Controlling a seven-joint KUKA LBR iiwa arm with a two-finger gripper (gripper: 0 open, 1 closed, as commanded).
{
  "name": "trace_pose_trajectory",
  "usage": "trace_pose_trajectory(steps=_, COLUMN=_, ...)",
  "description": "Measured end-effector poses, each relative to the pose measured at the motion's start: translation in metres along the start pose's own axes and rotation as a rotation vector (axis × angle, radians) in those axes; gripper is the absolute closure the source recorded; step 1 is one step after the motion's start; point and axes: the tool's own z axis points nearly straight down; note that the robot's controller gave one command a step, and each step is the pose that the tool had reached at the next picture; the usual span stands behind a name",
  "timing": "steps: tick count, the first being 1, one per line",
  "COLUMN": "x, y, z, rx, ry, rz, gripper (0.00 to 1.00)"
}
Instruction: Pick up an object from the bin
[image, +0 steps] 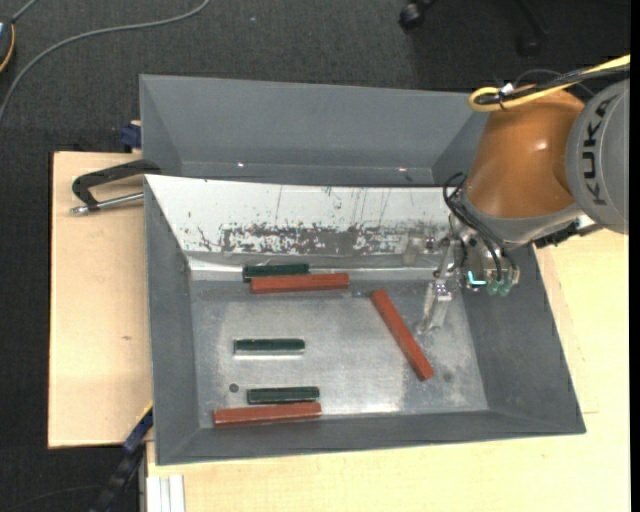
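So far nothing is picked: your tool (438, 305) hangs just right of the slanted red bar (402, 333), and you cannot tell if it is spread.

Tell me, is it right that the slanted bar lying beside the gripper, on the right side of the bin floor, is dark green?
Not quite. The slanted bar is red, not dark green, as the camera view shows. The rest is right: it lies on the right side of the floor of the bin, beside the gripper.
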Motion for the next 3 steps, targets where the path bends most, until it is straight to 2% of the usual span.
trace_pose_trajectory(steps=1, x=0.015, y=0.007, z=0.103, rx=-0.001, ry=0.000, rz=0.218, gripper=0.00)
trace_pose_trajectory(steps=2, x=0.021, y=-0.006, z=0.069, rx=-0.001, ry=-0.013, rz=0.388, gripper=0.00)
trace_pose_trajectory(steps=3, x=0.038, y=0.004, z=0.070, rx=-0.002, ry=-0.004, rz=0.599, gripper=0.00)
